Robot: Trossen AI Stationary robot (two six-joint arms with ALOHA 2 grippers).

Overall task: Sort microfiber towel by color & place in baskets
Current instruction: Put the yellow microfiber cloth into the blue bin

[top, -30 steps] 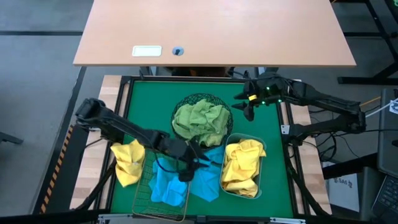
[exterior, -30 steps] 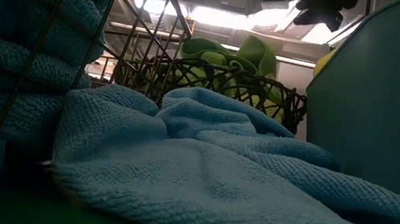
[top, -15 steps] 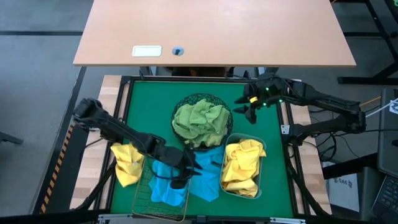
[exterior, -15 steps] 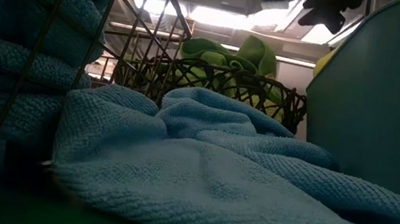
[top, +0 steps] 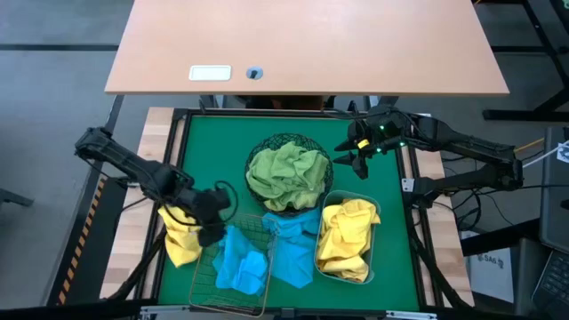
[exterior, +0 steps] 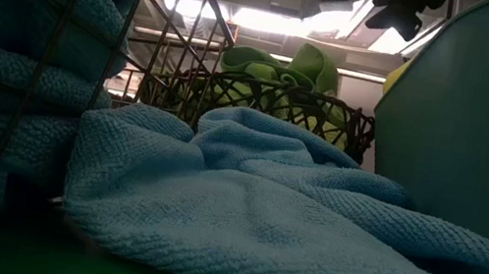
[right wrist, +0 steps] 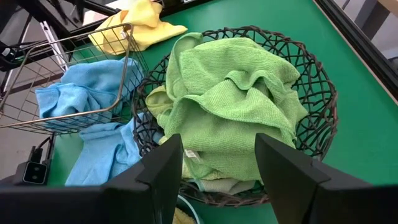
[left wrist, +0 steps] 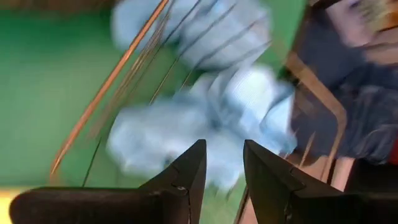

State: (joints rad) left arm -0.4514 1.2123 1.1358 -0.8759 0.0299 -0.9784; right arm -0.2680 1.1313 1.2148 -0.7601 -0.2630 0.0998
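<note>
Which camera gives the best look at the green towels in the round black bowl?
The right wrist view: the green towels fill the black wire bowl, folds and weave plain. The high view shows them whole but small. The low view catches only their tops above the rim. The left wrist view shows none.

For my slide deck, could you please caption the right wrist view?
Right tool, empty with fingers apart, faces green towels heaped in the black mesh bowl, blue towels in the copper wire basket beyond.

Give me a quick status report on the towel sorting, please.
Left end effector open, empty, over copper basket. Right end effector open, hovering beside green towels. One blue towel and one yellow towel outside baskets.
</note>
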